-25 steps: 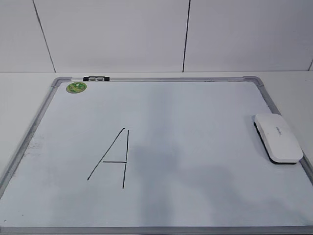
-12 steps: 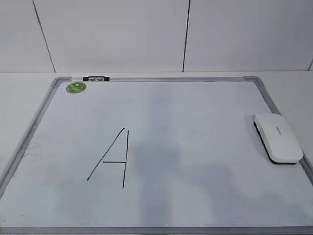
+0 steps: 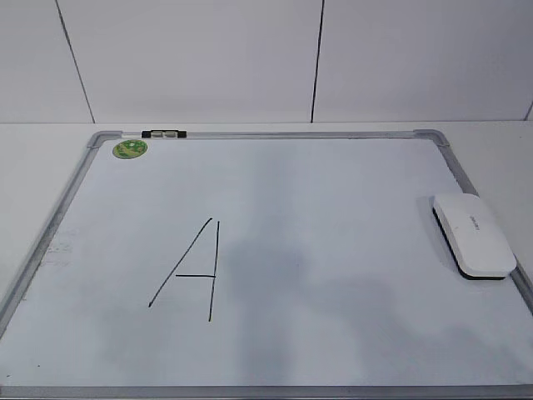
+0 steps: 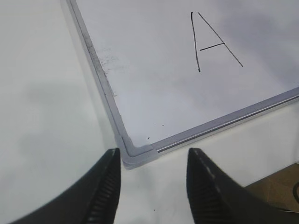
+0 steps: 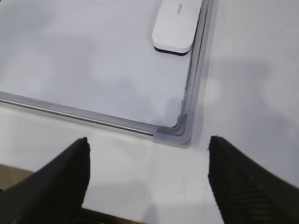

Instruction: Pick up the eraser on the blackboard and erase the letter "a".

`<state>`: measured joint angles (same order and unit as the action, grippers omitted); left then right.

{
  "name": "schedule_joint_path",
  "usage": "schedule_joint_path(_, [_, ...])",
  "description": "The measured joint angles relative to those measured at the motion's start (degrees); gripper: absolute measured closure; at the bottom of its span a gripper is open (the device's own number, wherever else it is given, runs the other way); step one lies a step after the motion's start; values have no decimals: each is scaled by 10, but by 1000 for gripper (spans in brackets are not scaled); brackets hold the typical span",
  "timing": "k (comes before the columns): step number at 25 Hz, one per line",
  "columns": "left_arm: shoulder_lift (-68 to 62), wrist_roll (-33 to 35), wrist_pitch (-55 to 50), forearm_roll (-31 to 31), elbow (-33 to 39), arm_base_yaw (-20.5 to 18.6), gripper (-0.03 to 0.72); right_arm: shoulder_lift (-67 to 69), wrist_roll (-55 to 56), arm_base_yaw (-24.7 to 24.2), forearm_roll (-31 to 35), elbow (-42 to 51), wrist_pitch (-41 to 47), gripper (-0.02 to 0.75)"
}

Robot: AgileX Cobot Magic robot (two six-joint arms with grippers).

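Observation:
The blackboard (image 3: 333,200) is a white dry-erase board with a grey frame, lying flat on the table. The white eraser (image 3: 472,234) lies on it by the right frame; it also shows in the right wrist view (image 5: 180,25). The only mark is a tall angular capital "A" (image 3: 196,276), left of centre, also in the left wrist view (image 4: 210,46). No small lowercase "a" shows. My left gripper (image 4: 154,151) is open and empty over the board's near left corner. My right gripper (image 5: 148,140) is open and empty just short of the near right corner. Neither shows in the exterior view.
A green oval sticker (image 3: 130,149) sits at the board's far left corner, with a black-and-silver clip (image 3: 162,133) on the far frame. Faint smudges (image 3: 58,250) mark the left edge. A white tiled wall stands behind. The table's front edge (image 4: 275,179) is close to the board.

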<state>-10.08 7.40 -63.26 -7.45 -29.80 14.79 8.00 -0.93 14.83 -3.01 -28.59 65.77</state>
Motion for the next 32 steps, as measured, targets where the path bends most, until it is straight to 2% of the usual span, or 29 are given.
schedule_joint_path(14, [23, 0, 0, 0, 0, 0, 356, -26, 0, 0, -1, 0, -1, 144])
schedule_joint_path(25, [95, 1, 0, 0, 0, -30, 366, -87, 0, 0, -1, 0, -1, 144])
schedule_joint_path(32, [95, 1, 0, -1, 0, -31, 369, -90, 0, 0, -1, 0, -1, 144])
